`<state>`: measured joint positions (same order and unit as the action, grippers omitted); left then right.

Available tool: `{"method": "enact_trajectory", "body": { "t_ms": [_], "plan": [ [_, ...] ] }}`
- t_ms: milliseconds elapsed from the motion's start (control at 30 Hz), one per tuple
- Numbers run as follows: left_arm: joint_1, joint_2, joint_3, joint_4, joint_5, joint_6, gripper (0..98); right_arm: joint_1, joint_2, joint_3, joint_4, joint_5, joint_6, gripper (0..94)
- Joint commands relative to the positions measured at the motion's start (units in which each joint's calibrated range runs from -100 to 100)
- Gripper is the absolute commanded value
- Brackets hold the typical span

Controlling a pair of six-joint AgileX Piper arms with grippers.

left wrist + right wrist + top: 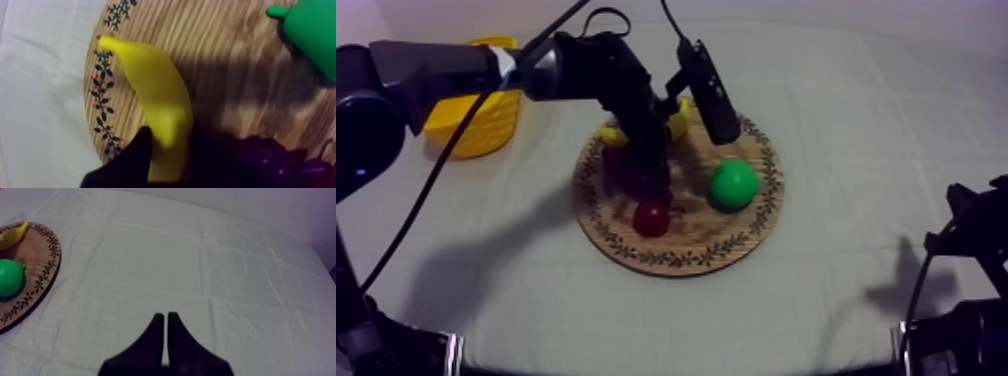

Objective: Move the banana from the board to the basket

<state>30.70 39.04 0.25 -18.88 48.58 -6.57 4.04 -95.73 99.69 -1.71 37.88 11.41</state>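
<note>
Clamp of left gripper (pixel 167 159) on the banana (pixel 152 90): black fingers (pixel 131 159) one at each side of the fruit's near end, both touching it, yellow between them. Far tip of the banana over the patterned rim of the wooden board (pixel 225 45), body along the wood just inside that rim; lifted or resting, cannot tell. Purple bunch of grapes (pixel 272 157) just beside the gripper, dim in shadow and cut off at the edge. Green pear (pixel 312 35) farther across the board, also partly cut off. From above, left arm (pixel 576 70) in from 10 o'clock, reaching down over the board's 11 o'clock part and hiding the middle of the banana, with yellow showing at either side of it near the 12 o'clock rim. Grapes there mostly under the arm, hard to make out. Pear at 3 o'clock on the board, small red fruit (pixel 652 217) at 7 o'clock, the two apart. At 10 o'clock of the board and well apart from it, yellow basket (pixel 476 120) on the cloth (pixel 856 120), partly behind the arm. At 4 o'clock of the table, right gripper (pixel 165 322) with fingers pressed together as a narrow wedge, nothing between them, low over bare cloth, well apart from the board.
</note>
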Motion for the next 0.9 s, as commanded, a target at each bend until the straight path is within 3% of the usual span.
{"method": "enact_trajectory", "body": {
  "t_ms": [0,200,433,867],
  "plan": [
    [0.1,0.1,-0.3,-0.38,0.3,1.1,19.1,0.0,0.0,0.0,0.0,0.0,0.0,0.3],
    [0.1,-0.9,-1.8,-0.83,1.8,2.5,14.6,0.0,0.0,0.0,0.0,0.0,0.0,0.3],
    [-0.9,-6.9,-4.7,-2.43,8.4,3.5,13.0,0.0,0.0,0.0,0.0,0.0,0.0,0.3],
    [-9.9,-23.5,1.4,-7.00,14.1,5.8,12.6,0.0,0.0,0.0,0.0,0.0,0.0,0.3]
  ]
}}
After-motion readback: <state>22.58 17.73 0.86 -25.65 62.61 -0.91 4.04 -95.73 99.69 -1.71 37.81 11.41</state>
